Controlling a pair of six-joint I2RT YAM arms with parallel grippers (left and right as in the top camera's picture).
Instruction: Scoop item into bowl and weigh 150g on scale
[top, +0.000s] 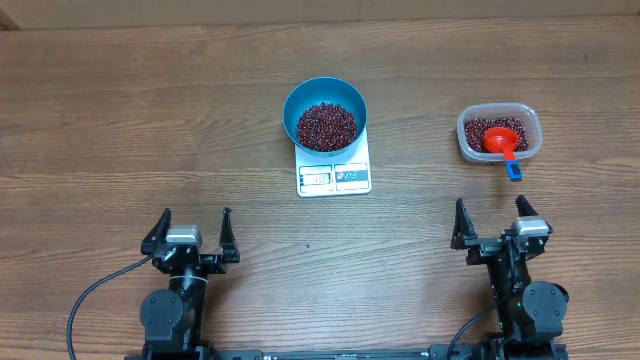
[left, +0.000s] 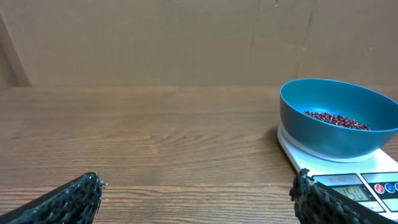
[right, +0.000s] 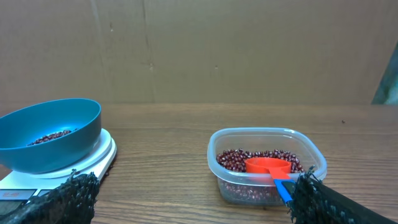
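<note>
Nearest the lens: left gripper (top: 196, 215) and right gripper (top: 490, 205), both at the near table (top: 150, 120) edge, jaws spread wide, nothing between them. Only the tips of the black, rough-textured fingers (left: 68, 199) show in the wrist views, cut off by the bottom edge. Beans (top: 326, 125): a loose maroon heap of tiny ovals in the bowl (top: 325, 90), which is smooth, round, deep and blue. Bowl sits on the scale (top: 335, 177), a flat white rectangle, at table centre between the arms and farther out. The bowl hides most of the platform; only the front strip with the display (top: 317, 178) and label panels is exposed. Digits too small overhead and blurred in the left wrist view; not legible. Scale is clipped by the frame edge in both wrist views. More beans fill a clear plastic tub (top: 463, 135) with rounded corners, well to the right of the scale, in front of the right gripper. A red scoop (top: 497, 138) lies in the tub on the beans, its blue handle (top: 512, 168) over the near rim; in the right wrist view a finger covers the handle's end. Table is wood-grain and matte.
</note>
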